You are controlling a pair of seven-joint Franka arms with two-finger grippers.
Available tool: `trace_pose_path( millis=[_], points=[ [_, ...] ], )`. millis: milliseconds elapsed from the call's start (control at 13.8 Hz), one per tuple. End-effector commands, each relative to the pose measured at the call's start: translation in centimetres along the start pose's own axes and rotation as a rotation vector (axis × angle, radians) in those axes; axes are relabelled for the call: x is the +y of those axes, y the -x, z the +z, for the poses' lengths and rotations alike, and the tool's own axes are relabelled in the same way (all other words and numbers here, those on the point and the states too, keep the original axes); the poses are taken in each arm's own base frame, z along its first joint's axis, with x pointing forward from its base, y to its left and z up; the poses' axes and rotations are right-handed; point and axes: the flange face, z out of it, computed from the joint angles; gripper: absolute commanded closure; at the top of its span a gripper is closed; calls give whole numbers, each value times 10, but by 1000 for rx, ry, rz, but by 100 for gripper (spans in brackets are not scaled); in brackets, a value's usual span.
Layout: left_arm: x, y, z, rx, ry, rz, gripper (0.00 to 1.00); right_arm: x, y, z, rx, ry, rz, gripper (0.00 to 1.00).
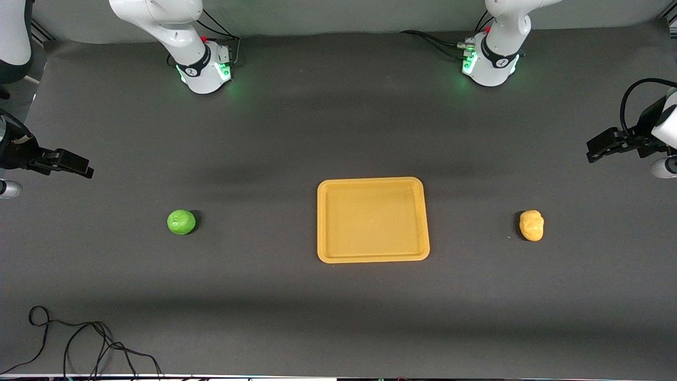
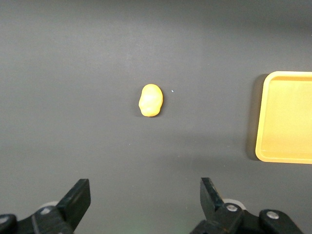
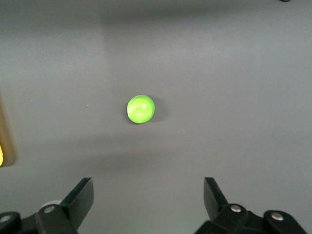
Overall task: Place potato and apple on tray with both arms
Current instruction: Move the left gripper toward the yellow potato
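On the dark table, midway between the two arms' ends, lies the tray (image 1: 372, 219), flat and bare inside its low rim. The apple (image 1: 181, 221) sits well apart from it toward the right arm's end of the table, and the potato (image 1: 531, 225) sits well apart from it toward the left arm's end — all three about equally near the front camera.

The right gripper (image 1: 79, 165) hangs in the air over the table edge at its own end, jaws spread wide and holding nothing; its wrist view looks down on the apple (image 3: 141, 108) between the two black fingers (image 3: 80, 197). The left gripper (image 1: 600, 148) hangs the same way over its end, jaws wide and empty, with the potato (image 2: 150, 100) in its wrist view and a corner of the tray (image 2: 287, 117) beside it. Neither arm has touched anything yet.

Both things look small, light and probably firm, so weight should be no trouble. The apple is round and smooth-looking — it is likely to roll or squirt out if the fingers close off-centre, so the safest hold is straight down across its widest part, fingers level on either side. The potato is oblong and lumpy; it should sit steadier, and the better hold is across its narrow waist rather than end to end, where the lumps may tip it in the grip. Neither looks fragile, though whether the surfaces are slick cannot be told.
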Motion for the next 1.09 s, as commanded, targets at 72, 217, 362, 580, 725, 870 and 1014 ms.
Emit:
trace_pose_path(
  millis=[72, 217, 362, 580, 725, 870, 1014],
  points=[
    [0, 1, -1, 0, 10, -5, 0, 0, 5, -8, 2, 8, -9, 0],
    [0, 1, -1, 0, 10, -8, 0, -1, 4, -7, 0, 8, -9, 0],
    [1, -5, 1, 20, 15, -3, 0, -1, 4, -6, -1, 8, -9, 0],
    [7, -21, 10, 69, 16, 15, 0, -2, 4, -5, -3, 7, -11, 0],
    [6, -30, 24, 58, 15, 17, 0, -3, 4, -3, -10, 8, -12, 0],
    [8, -38, 37, 53, 18, 25, 0, -4, 4, -4, -10, 6, -12, 0],
    [13, -48, 60, 23, -7, 50, 0, -4, 4, -5, -7, 6, -12, 0]
  ],
)
